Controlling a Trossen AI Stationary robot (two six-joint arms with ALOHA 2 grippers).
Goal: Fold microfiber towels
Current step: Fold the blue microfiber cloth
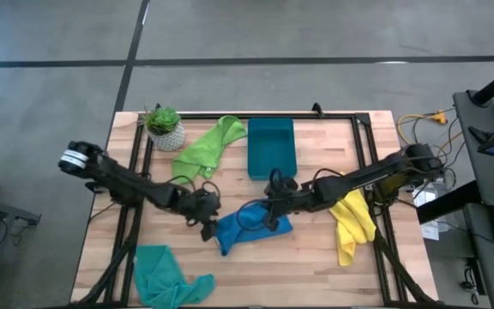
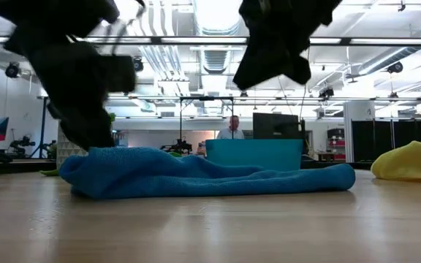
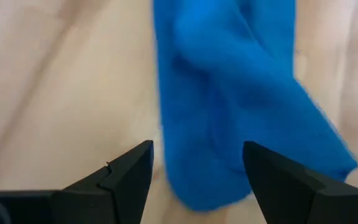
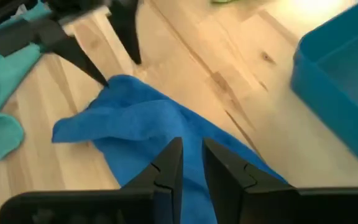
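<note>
High view gives me the full count: four microfiber towels on the desk (image 1: 316,275), one of each colour. The blue towel (image 1: 251,227) lies bunched near the desk's middle, between my two arms. The lime green towel (image 1: 208,148) is stretched out near the far edge, just beside the teal-blue bin (image 1: 271,148). The yellow towel (image 1: 352,225) is crumpled on my right side, and the teal towel (image 1: 165,276) is heaped near the front edge on my left. One bin, one small potted plant (image 1: 164,127) at the far left corner.

My left gripper (image 1: 206,225) is at the blue towel's left end. From the left wrist view my two fingers (image 3: 126,177) stand wide apart, with the end of the blue towel (image 3: 229,93) lying on the wood just ahead of the gap between them; nothing is held. In the right wrist view one of those finger tips looks to be right at the cloth's edge.

My right gripper (image 1: 273,206) sits over the towel's right half. From the right wrist view its fingers (image 4: 166,171) are nearly together with only a narrow gap between them, well above the blue cloth (image 4: 135,118); whether they pinch any fabric, I cannot tell.

Low view shows the blue towel (image 2: 196,174) as one long, low mound on the desk.
</note>
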